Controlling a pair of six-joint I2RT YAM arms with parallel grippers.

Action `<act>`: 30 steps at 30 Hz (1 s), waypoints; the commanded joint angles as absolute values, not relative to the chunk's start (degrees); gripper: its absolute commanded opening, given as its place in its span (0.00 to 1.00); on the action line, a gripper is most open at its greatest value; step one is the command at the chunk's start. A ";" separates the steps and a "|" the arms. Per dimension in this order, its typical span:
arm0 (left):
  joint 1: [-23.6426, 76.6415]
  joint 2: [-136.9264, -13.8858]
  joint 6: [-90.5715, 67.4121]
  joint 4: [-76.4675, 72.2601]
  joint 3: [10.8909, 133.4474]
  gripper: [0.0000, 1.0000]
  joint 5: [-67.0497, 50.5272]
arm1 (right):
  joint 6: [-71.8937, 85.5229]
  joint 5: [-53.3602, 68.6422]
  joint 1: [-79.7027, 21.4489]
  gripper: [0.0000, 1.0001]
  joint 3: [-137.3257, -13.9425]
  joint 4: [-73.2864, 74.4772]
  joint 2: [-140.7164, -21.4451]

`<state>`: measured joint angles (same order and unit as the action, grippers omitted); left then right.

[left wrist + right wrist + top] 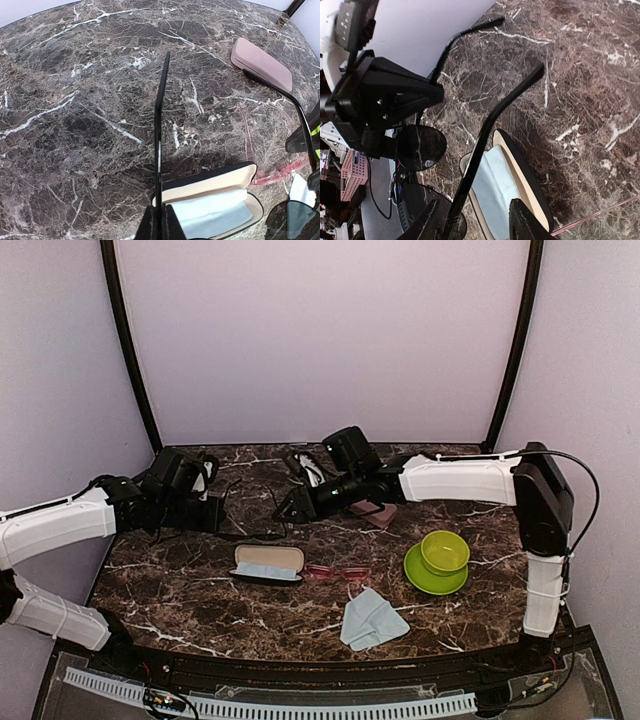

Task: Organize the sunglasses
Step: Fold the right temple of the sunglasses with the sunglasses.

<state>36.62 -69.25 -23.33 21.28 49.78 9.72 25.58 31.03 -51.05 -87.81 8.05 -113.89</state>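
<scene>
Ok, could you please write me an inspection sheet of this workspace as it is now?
Surface: dark marble table, white veins.
Job's things: black sunglasses held up between the arms, temples unfolded; pink sunglasses lying beside the open black case.
Clutter: blue cloth inside the open case; loose cloth nearer the arm bases; pink case, closed, partly hidden by the right arm; green bowl on green plate.
Grippers: left gripper shut on one temple; right gripper open, the other temple between its fingers.
Cables: black cable looping off the right arm.
Surroundings: pale walls, black poles.
</scene>
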 commanded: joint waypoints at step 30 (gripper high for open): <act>37.93 -71.34 -23.38 19.34 50.62 0.00 11.55 | 31.83 32.85 -51.30 0.31 -84.62 -1.15 -111.54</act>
<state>37.52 -71.35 -23.31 20.53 49.78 11.27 33.15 33.63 -51.05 -82.54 -1.96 -111.20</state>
